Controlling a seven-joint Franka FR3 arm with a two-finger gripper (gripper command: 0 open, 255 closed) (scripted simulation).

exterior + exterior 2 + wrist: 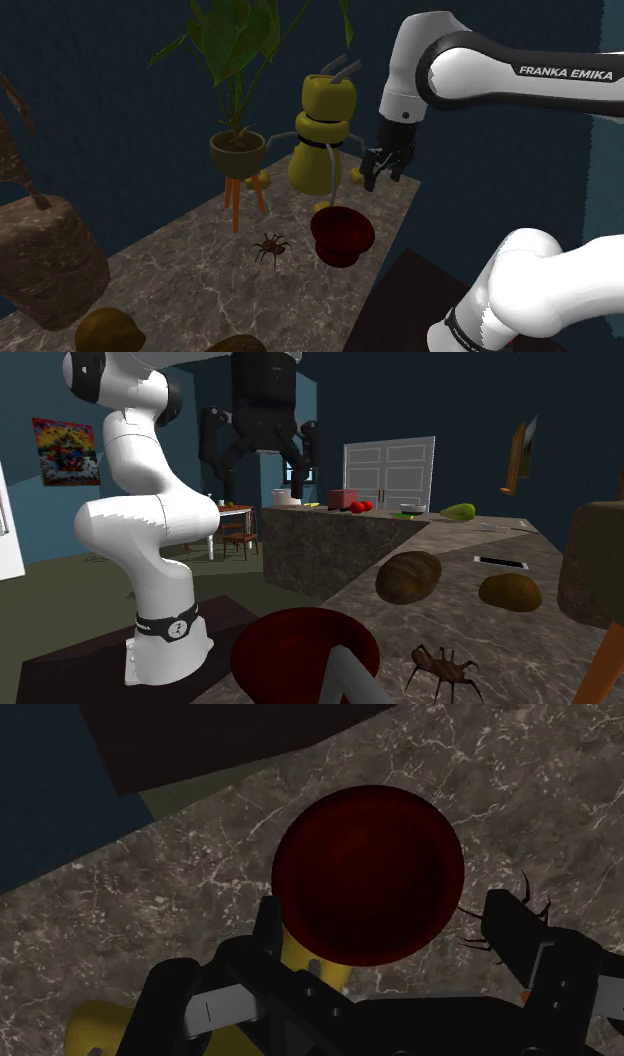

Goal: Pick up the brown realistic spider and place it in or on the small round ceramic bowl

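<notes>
Spider (270,246), brown, with a small dark body and thin splayed legs, sits on the marbled bench (190,280) just beside the dark red bowl (342,232) at the bench's edge. The pincer (385,172) hangs above the bowl, wide and empty.

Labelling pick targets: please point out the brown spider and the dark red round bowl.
brown spider (271,246): shoulder view, on its body.
dark red round bowl (343,230): shoulder view, on its bare inside.

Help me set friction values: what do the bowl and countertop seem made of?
Bowl: dark red, smooth and uniform, no grain; possibly glazed ceramic, though plastic would look alike. Countertop: brown with pale veining, likely a polished marble-like stone.
</notes>
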